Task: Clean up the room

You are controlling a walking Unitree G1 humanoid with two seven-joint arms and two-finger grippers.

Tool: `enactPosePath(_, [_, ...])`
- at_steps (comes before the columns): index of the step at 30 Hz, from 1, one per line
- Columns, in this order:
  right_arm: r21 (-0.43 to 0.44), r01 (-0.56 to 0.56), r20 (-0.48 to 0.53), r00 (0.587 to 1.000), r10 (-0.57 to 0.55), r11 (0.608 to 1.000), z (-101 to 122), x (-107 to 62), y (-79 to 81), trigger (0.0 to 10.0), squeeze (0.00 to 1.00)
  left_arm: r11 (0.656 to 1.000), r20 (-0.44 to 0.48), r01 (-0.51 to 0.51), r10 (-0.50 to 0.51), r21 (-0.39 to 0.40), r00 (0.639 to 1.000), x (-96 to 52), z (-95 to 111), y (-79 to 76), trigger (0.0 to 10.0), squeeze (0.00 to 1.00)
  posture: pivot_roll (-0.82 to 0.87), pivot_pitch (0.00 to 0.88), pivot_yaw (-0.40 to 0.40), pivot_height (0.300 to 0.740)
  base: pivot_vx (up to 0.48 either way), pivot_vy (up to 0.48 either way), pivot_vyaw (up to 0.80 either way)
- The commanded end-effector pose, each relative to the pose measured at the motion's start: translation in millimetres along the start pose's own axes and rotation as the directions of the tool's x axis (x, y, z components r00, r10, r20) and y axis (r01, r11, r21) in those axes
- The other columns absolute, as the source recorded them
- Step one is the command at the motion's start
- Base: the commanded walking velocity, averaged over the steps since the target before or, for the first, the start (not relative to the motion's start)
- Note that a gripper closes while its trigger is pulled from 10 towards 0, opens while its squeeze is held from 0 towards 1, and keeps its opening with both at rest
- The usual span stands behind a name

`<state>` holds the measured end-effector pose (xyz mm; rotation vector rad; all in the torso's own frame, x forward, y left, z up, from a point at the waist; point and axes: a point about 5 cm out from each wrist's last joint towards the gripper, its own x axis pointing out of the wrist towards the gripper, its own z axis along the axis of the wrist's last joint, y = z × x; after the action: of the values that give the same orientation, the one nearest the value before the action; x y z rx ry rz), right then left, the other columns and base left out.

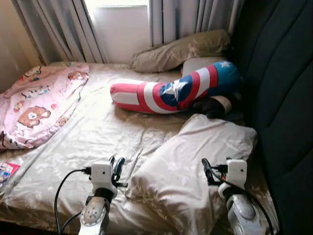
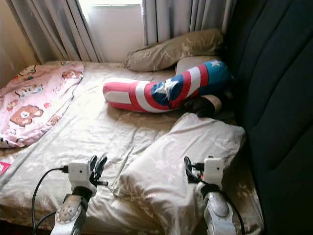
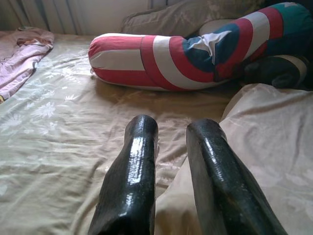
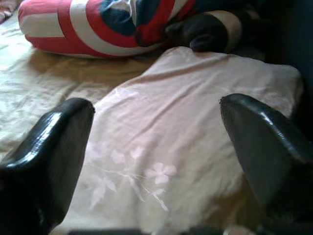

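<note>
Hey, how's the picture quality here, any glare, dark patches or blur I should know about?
Left eye view: the window is blown out white, and the dark headboard loses detail. Left wrist view: highlights glint on the left hand fingers; the striped bolster is sharp. Right wrist view: the right hand fingers look soft, and the corner beyond the pillow is murky.

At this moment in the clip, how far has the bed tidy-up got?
Little looks done: the beige pillow lies askew across the bed sheet, the pink blanket is bunched at the far left, and the striped star bolster sprawls mid-bed. In hand: the left claw at the pillow's edge and the right claw open over it, neither gripping. Left: straighten the pillow, bolster and blanket.
</note>
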<state>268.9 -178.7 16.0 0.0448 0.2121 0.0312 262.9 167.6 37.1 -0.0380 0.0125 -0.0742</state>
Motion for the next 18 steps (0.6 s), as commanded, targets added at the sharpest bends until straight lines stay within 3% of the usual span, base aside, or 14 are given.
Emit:
enactPosePath(1, [0.001, 0.002, -0.015, 1.000, -0.002, 1.000, -2, -0.5, -0.3, 10.0, 0.00, 1.000, 0.003, 0.000, 0.000, 0.003, 1.000, 0.0, 2, 2.6, 10.0, 0.00, -0.10, 0.000, 0.040, 0.662, 0.000, 0.000, 0.00])
enactPosePath(9, [0.003, -0.014, -0.077, 0.997, 0.014, 1.000, -7, 6.1, 2.0, 10.0, 0.00, 1.000, 0.004, 0.001, -0.001, 0.004, 1.000, 1.2, 4, 3.8, 10.0, 0.00, -0.10, 0.000, 0.043, 0.662, 0.000, 0.000, 0.00])
enactPosePath(18, [0.013, -0.033, -0.067, 0.997, 0.034, 0.999, 0, 11.9, 4.7, 10.0, 0.00, 1.000, 0.003, -0.003, 0.003, 0.010, 1.000, 3.3, 7, 6.5, 10.0, 0.00, -0.09, 0.000, 0.046, 0.662, 0.000, 0.000, 0.00])
